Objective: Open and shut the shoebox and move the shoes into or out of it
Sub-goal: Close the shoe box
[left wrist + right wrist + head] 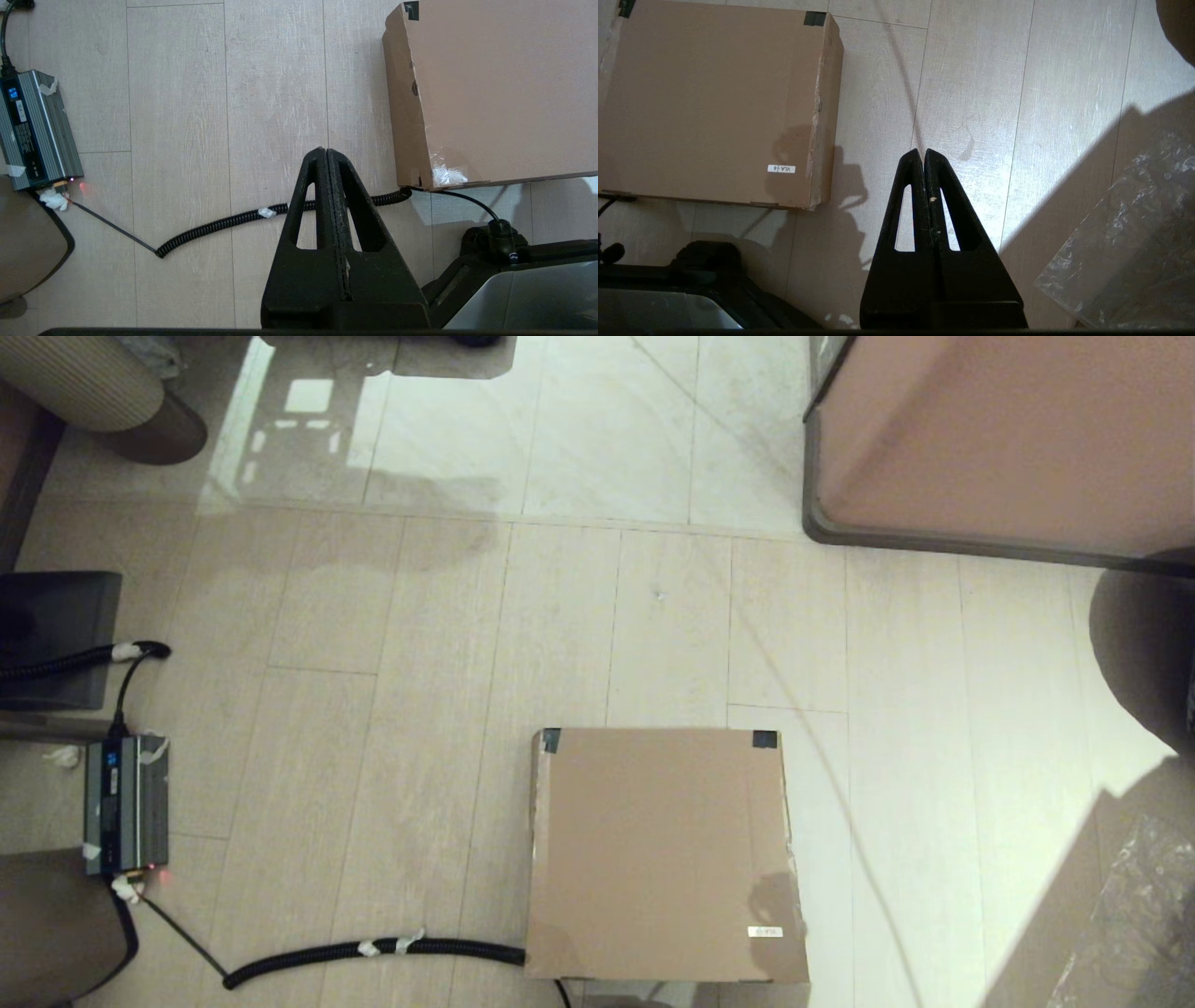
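Note:
The brown cardboard shoebox (663, 854) sits on the floor straight ahead, lid down flat, dark tape at its two far corners and a small white label near its front right corner. It also shows in the left wrist view as the shoebox (495, 88) and in the right wrist view as the shoebox (710, 102). No shoes are in view. My left gripper (325, 150) hangs shut and empty above bare floor to the left of the box. My right gripper (923, 151) hangs shut and empty above the floor to the box's right. Neither arm shows in the head view.
A black coiled cable (373, 949) runs along the floor from the box's front left corner to a grey power unit (126, 805) at the left. A large pinkish-brown cabinet (1008, 439) stands at the back right. Clear plastic sheeting (1129, 242) lies at the right.

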